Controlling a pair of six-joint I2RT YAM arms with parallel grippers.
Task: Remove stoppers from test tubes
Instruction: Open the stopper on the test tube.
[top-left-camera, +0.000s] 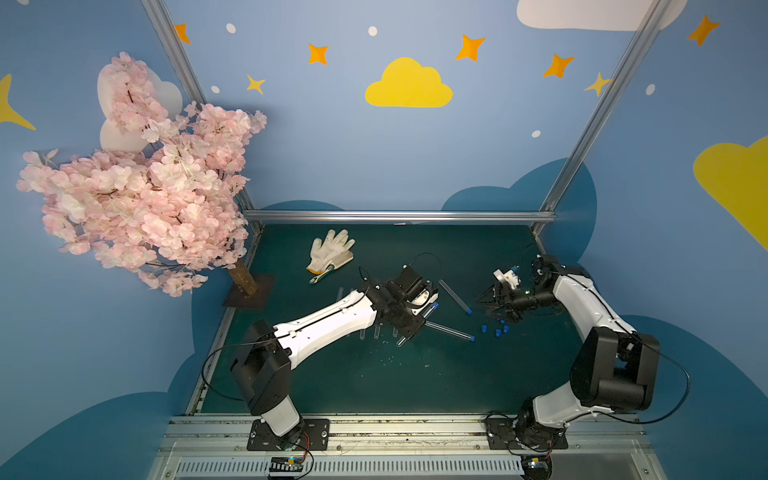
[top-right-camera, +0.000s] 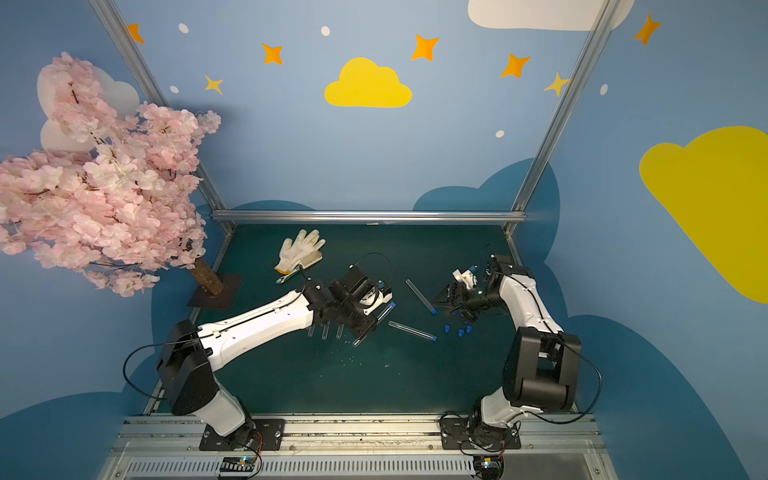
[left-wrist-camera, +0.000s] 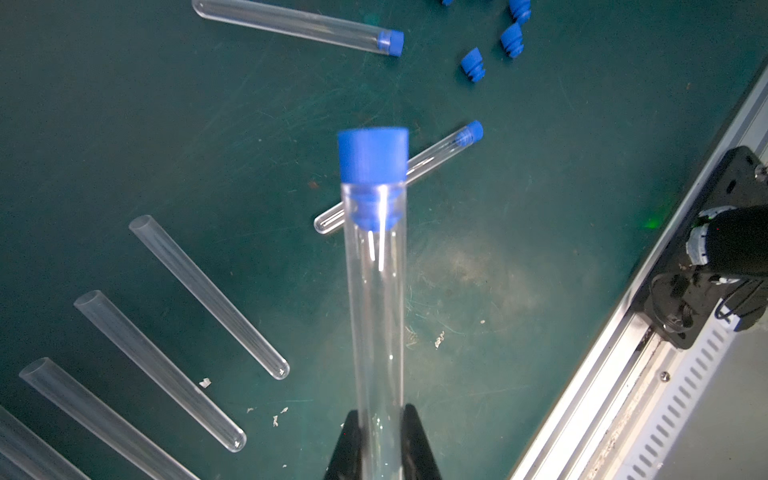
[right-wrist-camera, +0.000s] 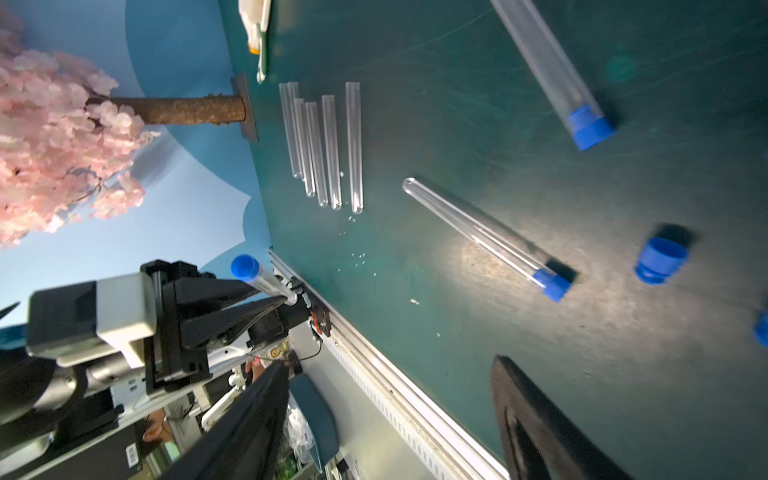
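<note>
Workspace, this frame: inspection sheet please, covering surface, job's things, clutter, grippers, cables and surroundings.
Surface: green mat, scuffed, with small white flecks.
Job's things: held tube with stopper in; two stoppered tubes lying on the mat; row of open tubes; loose stoppers grouped on the mat.
Clutter: white glove, small tool at its cuff.
Grippers: left gripper shut on the held tube; right gripper open, empty.
Cables: left arm's cable and right arm's cable loop beside the arms.
Surroundings: pink blossom tree, painted blue wall, aluminium frame.
</note>
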